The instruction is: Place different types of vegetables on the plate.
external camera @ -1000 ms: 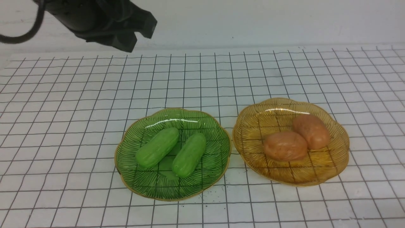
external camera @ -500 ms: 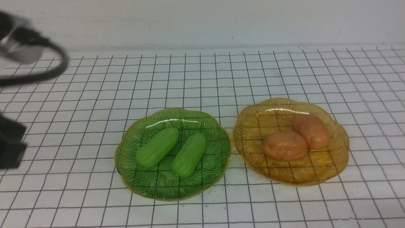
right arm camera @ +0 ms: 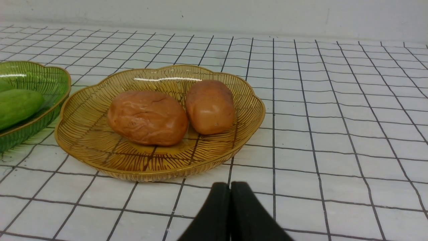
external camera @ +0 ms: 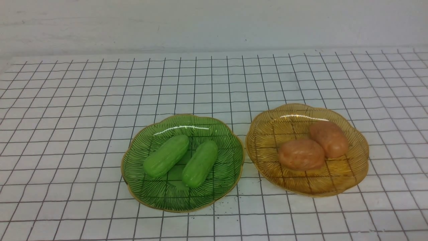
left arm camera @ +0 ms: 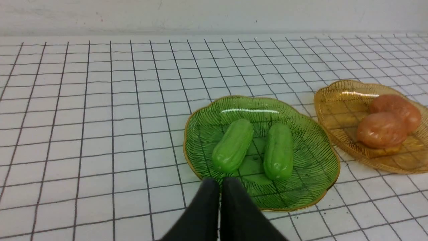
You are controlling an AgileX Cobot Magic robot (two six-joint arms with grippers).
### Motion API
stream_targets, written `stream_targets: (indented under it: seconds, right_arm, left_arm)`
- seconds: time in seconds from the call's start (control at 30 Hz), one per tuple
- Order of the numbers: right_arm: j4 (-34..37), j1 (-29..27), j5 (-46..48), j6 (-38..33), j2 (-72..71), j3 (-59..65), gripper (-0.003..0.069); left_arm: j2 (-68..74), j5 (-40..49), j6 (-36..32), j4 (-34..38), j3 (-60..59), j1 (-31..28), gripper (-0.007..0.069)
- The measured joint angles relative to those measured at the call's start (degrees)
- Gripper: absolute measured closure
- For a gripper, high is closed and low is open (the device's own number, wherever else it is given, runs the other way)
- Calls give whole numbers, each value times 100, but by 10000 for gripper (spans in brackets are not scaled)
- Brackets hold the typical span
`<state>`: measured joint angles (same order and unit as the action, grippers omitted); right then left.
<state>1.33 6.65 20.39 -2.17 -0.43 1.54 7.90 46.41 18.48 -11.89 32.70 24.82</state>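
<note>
Two green cucumber-like vegetables (external camera: 166,155) (external camera: 200,163) lie side by side in a green glass plate (external camera: 160,195). Two orange-brown potato-like vegetables (external camera: 301,154) (external camera: 329,138) lie in an amber glass plate (external camera: 354,174) to its right. Neither arm shows in the front view. In the left wrist view my left gripper (left arm camera: 220,182) is shut and empty, just short of the green plate's (left arm camera: 311,160) near rim. In the right wrist view my right gripper (right arm camera: 230,185) is shut and empty, in front of the amber plate (right arm camera: 87,140).
The plates stand on a white table (external camera: 67,110) with a black grid, nearly touching each other. A pale wall (external camera: 214,23) runs along the table's far edge.
My left arm, high at the back left a second ago, swept down along the left edge and has left the front view. The vegetables and plates have not moved.
</note>
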Motion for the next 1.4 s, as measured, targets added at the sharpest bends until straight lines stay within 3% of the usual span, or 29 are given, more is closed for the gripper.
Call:
stream_targets:
  seconds: [0.43, 0.57, 0.63, 0.73, 0.83, 1.3, 1.4]
  right_arm:
    - [0, 0, 0, 0, 0, 0, 673]
    - [0, 0, 0, 0, 0, 0, 673]
    - [0, 0, 0, 0, 0, 0, 673]
    - [0, 0, 0, 0, 0, 0, 673]
    - [0, 0, 0, 0, 0, 0, 673]
    - [0, 0, 0, 41, 0, 0, 673]
    - [0, 0, 0, 41, 0, 0, 673]
  left_arm:
    - [-252, -243, 23, 0, -62, 0, 632]
    - [-252, -752, 32, 0, -113, 0, 632]
    - [-252, -1591, 37, 0, -346, 0, 632]
    - [-252, -2174, 37, 0, -582, 0, 632]
    - [-252, -2398, 37, 0, -739, 0, 632]
    - [-252, -2260, 10, 34, -1019, 0, 632]
    - [-252, -2280, -285, 45, -1171, -5, 632]
